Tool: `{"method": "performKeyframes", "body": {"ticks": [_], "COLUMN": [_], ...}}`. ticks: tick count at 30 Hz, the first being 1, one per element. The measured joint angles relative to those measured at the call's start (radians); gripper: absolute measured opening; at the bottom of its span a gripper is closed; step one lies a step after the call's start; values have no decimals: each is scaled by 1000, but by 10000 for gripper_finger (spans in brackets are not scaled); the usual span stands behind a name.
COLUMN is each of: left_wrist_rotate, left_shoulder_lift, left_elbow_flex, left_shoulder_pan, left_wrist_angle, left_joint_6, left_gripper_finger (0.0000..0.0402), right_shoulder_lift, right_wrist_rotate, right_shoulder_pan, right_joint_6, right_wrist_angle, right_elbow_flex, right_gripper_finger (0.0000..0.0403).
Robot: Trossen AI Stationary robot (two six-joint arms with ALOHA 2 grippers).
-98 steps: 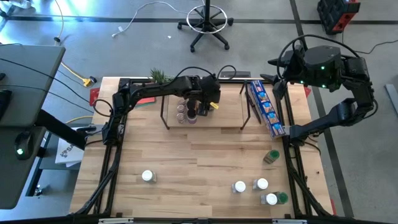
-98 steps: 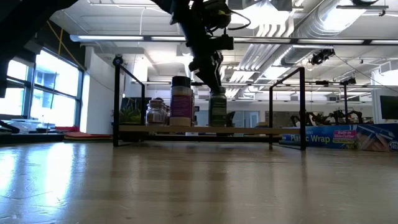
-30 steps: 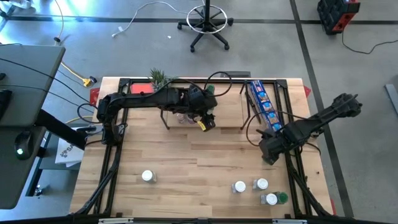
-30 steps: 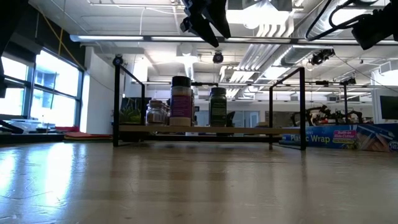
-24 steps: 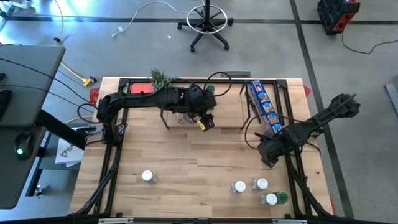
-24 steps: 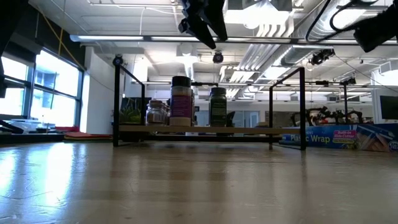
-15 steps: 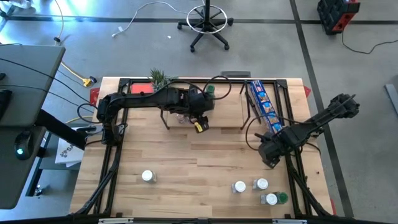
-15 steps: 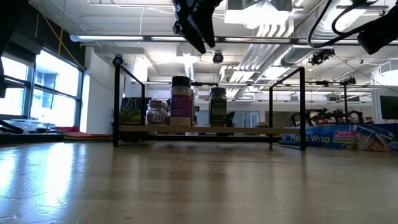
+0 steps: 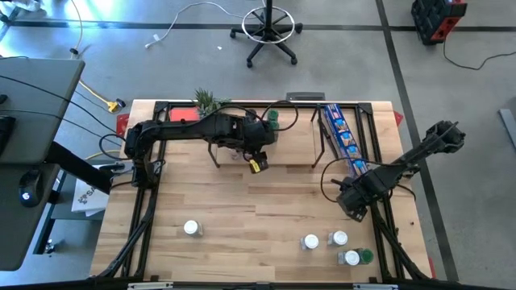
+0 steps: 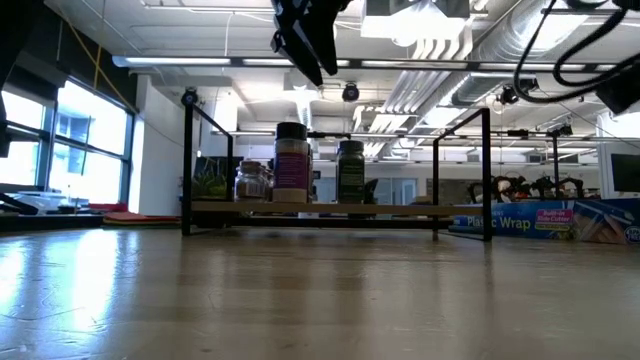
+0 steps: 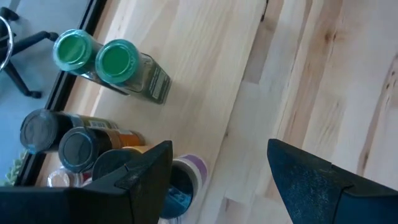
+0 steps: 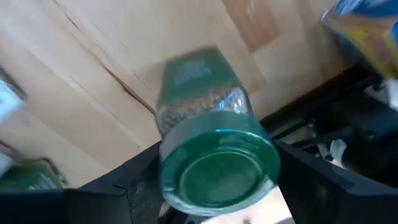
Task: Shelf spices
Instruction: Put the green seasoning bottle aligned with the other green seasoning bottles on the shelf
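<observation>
Roughly, from where I stand, the job looks partway through.

Surface [image 9: 242,217]: wide light-wood top, mostly bare in the middle, with jars loose along the near edge and the shelf at the far side.

Shelf [image 9: 290,153]: low wood board on thin black legs at the far side of the surface; a cluster of jars stands on its left part, its right part bare.

Spices on the shelf [image 10: 291,162]: the low view shows three upright jars side by side; the left wrist view shows more, green-lidded [image 11: 118,59] and dark-lidded [image 11: 78,149] among them. I count these as done.

Spices left: one white-lidded jar [image 9: 192,228] alone near the left front, and a group of about four [image 9: 337,239] at the right front. I judge these still wait.

Left tool [image 9: 256,163]: hanging above the front edge of the shelf just by the shelved jars, fingers spread wide, nothing between them.

Right tool [image 12: 205,186]: low over the right side of the surface, fingers spread either side of a green-lidded jar [image 12: 208,149] standing upright; not yet pinching it, as far as I can tell.

Next, likely: close on that jar and carry it to the shelf.
</observation>
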Motion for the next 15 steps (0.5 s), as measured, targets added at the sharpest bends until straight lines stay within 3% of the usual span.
{"method": "performKeyframes", "body": {"ticks": [8,12,15], "left_wrist_rotate": [-18,-88,-152], "left_shoulder_lift": [-111,-194,-261], "left_elbow_flex": [0,0,0], "left_shoulder_pan": [0,2,12], "left_wrist_angle": [2,0,-1], "left_joint_6": [-67,-49,4], "left_gripper_finger": [259,259,259], "right_shoulder_lift": [0,0,0], "right_wrist_rotate": [2,3,-9], "right_shoulder_pan": [14,-11,-62], "right_joint_6": [-54,-90,-107], "right_wrist_angle": [39,43,22], "right_elbow_flex": [-14,24,104], "right_gripper_finger": [175,168,124]}}
